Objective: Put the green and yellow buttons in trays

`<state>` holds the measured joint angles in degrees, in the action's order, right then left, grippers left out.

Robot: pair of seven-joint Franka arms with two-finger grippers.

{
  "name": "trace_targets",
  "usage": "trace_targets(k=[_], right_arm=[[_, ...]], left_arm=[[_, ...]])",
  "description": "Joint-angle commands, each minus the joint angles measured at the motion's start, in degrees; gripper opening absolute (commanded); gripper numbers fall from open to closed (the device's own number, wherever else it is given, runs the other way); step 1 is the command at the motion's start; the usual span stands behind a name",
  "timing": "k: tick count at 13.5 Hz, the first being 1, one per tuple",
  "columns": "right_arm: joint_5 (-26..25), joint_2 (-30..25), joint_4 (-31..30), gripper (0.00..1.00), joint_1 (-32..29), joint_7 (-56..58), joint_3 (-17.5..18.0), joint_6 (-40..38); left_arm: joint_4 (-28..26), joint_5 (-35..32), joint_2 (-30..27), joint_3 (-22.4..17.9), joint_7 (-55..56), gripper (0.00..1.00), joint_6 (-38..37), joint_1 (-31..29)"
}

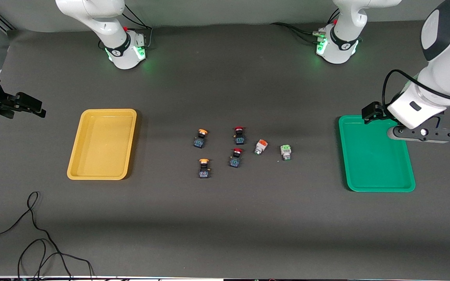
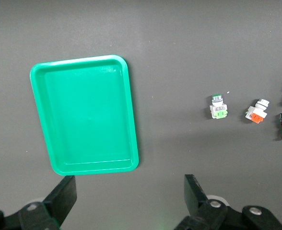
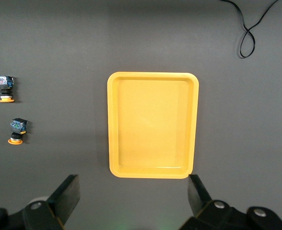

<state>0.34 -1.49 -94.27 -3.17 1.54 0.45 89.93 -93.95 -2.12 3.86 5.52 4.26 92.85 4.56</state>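
Buttons wait untouched in the middle of the worktop [image 1: 225, 218] while both arms hang back at its ends. Left gripper [image 2: 126, 199] hovers over the edge of the green tray [image 1: 377, 187] at the left arm's end, jaws spread wide apart, nothing between them. Right gripper [image 3: 131, 199] hangs over the worktop's edge at the right arm's end, just outside the yellow tray [image 1: 74, 171], jaws likewise wide apart and empty.

Both trays hold nothing. Between them, well apart from either, lies the loose cluster: two yellow-capped buttons [image 1: 201, 138] [image 1: 204, 168] on black bodies toward the yellow tray, one nearer the front camera than the other; two red-capped buttons [image 1: 239, 135] [image 1: 236, 157] beside them; then an orange-capped white button [image 1: 261, 146]; and the pale-green button [image 1: 286, 152] closest to the green tray. A black cable [image 1: 33, 234] loops across the worktop's front corner at the right arm's end.
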Motion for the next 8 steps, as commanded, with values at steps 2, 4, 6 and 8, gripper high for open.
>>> trace_targets(k=[2, 4, 6, 8], right_arm=[[1.1, 0.3, 0.6, 1.00, -0.2, -0.1, 0.7, -0.9], [1.1, 0.0, -1.0, 1.00, 2.3, -0.2, 0.9, -1.0], [1.0, -0.2, -4.2, 1.00, 6.2, -0.8, 0.9, 1.3], [1.1, 2.2, -4.4, 1.00, 8.9, -3.1, 1.0, 4.2]], left_arm=[[0.9, 0.2, 0.3, -0.4, -0.9, 1.00, -1.3, 0.3], [0.8, 0.2, 0.4, -0.3, -1.0, 1.00, -2.8, 0.3], [0.8, 0.2, 0.4, -0.3, -0.9, 1.00, -3.4, 0.4], [0.8, 0.2, 0.5, -0.3, -0.9, 1.00, -3.4, 0.4]])
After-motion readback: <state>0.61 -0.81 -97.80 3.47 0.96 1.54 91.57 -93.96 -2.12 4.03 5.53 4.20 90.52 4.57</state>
